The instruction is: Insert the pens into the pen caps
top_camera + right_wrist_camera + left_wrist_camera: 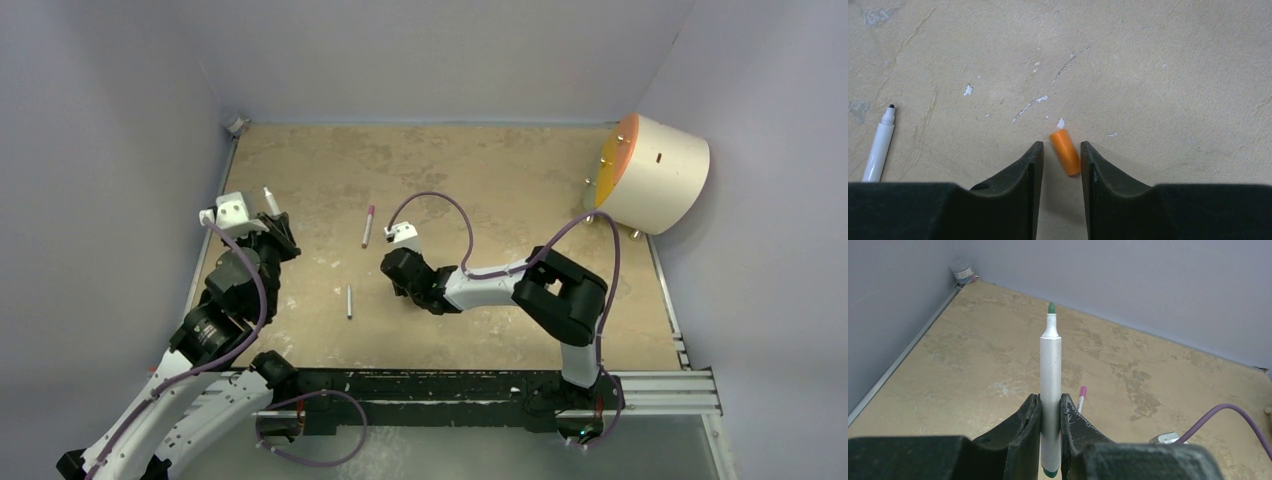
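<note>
My left gripper (1050,401) is shut on a white-grey pen (1050,370) with a green tip, held upright above the table; it also shows at the left in the top view (268,200). My right gripper (1060,146) is open and low over the table, with the orange cap (1065,152) lying on the table between its fingertips, closer to the right one. A second pen (879,150) with a black tip lies bare to the left (349,301). A third pen (368,228) wears a pink cap (1082,391). The blue cap is out of view.
A white drum with an orange face (650,172) leans at the back right. A small jar (237,125) sits in the back left corner. Grey walls enclose the table on three sides. A purple cable (440,200) loops over the right arm.
</note>
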You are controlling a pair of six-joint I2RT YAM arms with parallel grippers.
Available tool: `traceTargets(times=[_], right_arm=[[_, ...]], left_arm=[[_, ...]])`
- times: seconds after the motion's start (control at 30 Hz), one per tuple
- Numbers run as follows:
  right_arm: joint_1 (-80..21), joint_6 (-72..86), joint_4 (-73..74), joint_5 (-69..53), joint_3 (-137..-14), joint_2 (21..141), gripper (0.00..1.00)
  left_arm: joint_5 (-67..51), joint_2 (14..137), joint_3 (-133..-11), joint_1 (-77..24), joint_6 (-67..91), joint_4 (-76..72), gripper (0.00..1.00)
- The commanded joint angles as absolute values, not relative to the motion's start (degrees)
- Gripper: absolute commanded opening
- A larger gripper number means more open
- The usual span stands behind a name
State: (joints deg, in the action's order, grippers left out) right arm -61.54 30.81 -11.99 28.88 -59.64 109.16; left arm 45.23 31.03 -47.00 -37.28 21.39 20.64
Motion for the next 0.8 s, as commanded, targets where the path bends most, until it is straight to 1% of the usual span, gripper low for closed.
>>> traceTargets(times=[0.0, 0.13, 0.3, 0.43, 0.53, 0.67, 0.73, 0.77], right_arm=[[-61.46, 29.01, -12.43, 28.06, -60.98, 109.92, 0.31], [-61.45, 28.03, -13.09, 26.52, -60.41, 111.01, 0.19], [-61.44, 28.20, -13.82, 24.17, -59.48, 110.35, 0.00], [-61.29, 29.02, -15.86, 22.55, -56.95, 104.90, 0.00], [-60.28, 29.78, -18.96, 19.97, -54.08, 98.46, 0.00], [-57.10, 31.52, -25.08, 14.47, -49.35, 88.83, 0.00], [-56.10, 31.87, -27.92, 13.16, -47.44, 84.09, 0.00], [-55.70, 32.10, -29.64, 12.84, -46.52, 81.85, 0.00]], left_arm=[[44.09, 31.36, -47.74, -37.25, 19.98, 19.15, 0.00], [43.69, 31.53, -47.72, -37.26, 19.86, 19.15, 0.00], [43.06, 31.89, -47.80, -37.27, 19.82, 18.95, 0.00], [40.78, 32.57, -47.88, -37.26, 20.04, 18.60, 0.00], [35.28, 34.21, -48.27, -37.27, 20.65, 17.82, 0.00], [23.10, 36.71, -46.48, -37.23, 23.36, 13.81, 0.00], [15.18, 36.30, -43.41, -37.27, 24.65, 7.15, 0.00], [8.92, 36.04, -41.67, -37.27, 25.35, 3.45, 0.00]])
